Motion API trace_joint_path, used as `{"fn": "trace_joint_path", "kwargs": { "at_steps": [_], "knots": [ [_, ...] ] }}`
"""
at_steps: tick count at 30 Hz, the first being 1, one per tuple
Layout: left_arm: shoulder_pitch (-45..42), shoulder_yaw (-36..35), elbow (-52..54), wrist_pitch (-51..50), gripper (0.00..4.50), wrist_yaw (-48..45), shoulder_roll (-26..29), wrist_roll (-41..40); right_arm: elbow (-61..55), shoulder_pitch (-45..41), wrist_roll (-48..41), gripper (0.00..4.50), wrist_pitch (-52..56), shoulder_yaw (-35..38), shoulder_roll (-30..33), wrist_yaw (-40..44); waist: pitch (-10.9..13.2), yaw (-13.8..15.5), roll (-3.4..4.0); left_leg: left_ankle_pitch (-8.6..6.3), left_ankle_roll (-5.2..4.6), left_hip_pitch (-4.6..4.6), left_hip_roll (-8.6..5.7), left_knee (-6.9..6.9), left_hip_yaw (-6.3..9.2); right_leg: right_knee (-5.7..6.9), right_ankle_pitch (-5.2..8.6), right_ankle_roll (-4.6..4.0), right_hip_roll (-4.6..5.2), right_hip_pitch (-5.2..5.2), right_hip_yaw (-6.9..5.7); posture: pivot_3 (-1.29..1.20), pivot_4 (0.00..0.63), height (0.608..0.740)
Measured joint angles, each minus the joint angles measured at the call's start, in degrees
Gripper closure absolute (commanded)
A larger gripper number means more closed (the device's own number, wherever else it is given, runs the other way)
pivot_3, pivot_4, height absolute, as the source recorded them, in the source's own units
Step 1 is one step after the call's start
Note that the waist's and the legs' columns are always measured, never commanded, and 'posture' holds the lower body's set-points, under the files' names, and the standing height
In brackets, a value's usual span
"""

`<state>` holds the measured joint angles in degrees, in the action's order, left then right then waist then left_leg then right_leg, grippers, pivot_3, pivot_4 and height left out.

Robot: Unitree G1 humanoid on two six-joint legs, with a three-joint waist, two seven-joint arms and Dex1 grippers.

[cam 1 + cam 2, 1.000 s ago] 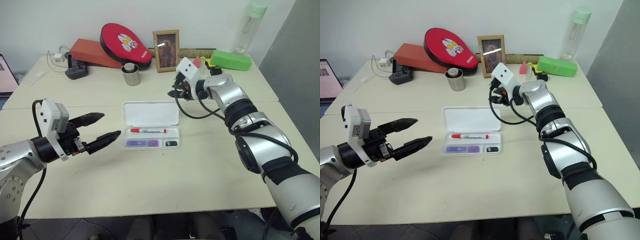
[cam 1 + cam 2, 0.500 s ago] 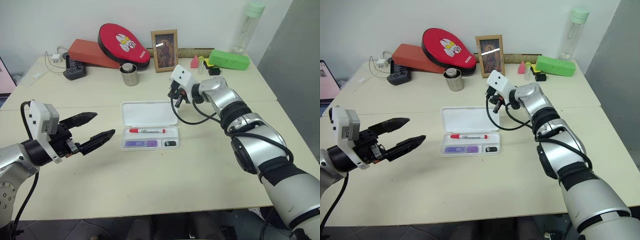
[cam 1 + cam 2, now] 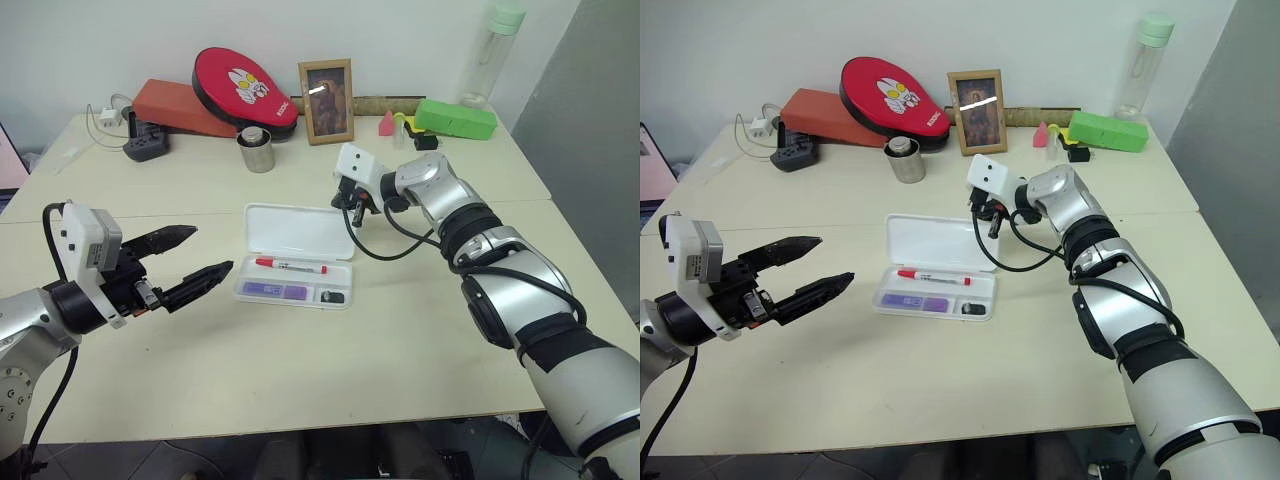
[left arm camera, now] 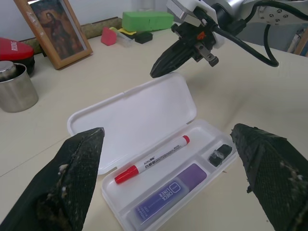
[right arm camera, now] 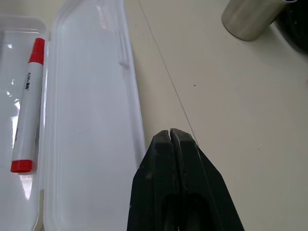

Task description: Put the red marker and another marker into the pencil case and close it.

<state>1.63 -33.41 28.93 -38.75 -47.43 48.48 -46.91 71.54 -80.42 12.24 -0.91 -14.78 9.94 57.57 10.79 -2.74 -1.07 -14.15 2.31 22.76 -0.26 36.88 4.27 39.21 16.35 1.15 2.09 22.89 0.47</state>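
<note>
One cluttered cream table (image 3: pixel 300 380)

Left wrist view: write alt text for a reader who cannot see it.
An open pencil case lies on the table with the red marker and a purple marker inside, framed by the left gripper and its spread black fingers. The right gripper, shut, hovers beyond the lid's far edge.

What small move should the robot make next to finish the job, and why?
Probably nudge the shut right gripper under the far edge of the open lid and flip it forward: the red marker and purple marker already lie inside the pencil case.
</note>
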Motion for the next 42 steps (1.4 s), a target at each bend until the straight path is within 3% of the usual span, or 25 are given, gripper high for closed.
{"fn": "trace_joint_path", "kwargs": {
  "at_steps": [12,20,26,34,42],
  "knots": [
    [0.25,0.43,0.03,0.32,0.00,0.50,0.00,0.02,-6.92,1.24,-2.01,4.47,0.14,0.11,0.00,13.02,0.00,-0.34,0.00,0.00,0.00,0.04,0.01,0.02,-0.16,0.32,0.00,0.00,0.00,0.29,0.23,0.00,0.150,0.740],
    [1.62,0.28,0.09,0.25,0.00,-0.81,0.73,-0.33,-20.38,7.38,-3.89,4.47,2.82,-1.03,0.00,18.62,0.00,-0.33,-0.01,0.00,0.00,0.04,0.03,0.04,-0.16,0.35,0.00,0.00,0.01,0.32,0.26,0.00,0.150,0.740],
    [3.86,-0.33,0.52,-0.68,0.00,-3.35,3.02,-0.58,-35.24,16.89,-2.93,4.47,6.77,-6.44,0.05,18.16,-0.02,-0.28,-0.03,-0.01,0.00,0.05,0.02,0.04,-0.14,0.37,0.00,0.00,0.00,0.34,0.25,0.00,0.150,0.740],
    [4.53,-0.65,0.68,-0.97,0.00,-4.79,4.22,-0.71,-39.81,22.65,1.84,4.47,7.52,-12.19,0.12,11.85,-0.03,-0.30,-0.05,0.00,0.01,0.03,0.01,0.05,-0.14,0.42,0.00,0.00,-0.01,0.33,0.25,0.00,0.150,0.740],
    [4.73,-0.65,0.63,-1.14,0.00,-5.77,4.62,-0.71,-41.50,23.07,2.83,4.47,6.81,-14.06,0.72,9.93,-0.07,-0.32,-0.11,0.00,0.01,-0.07,0.02,0.05,-0.16,0.48,0.01,0.00,-0.02,0.29,0.28,0.00,0.150,0.740]
  ]
}}
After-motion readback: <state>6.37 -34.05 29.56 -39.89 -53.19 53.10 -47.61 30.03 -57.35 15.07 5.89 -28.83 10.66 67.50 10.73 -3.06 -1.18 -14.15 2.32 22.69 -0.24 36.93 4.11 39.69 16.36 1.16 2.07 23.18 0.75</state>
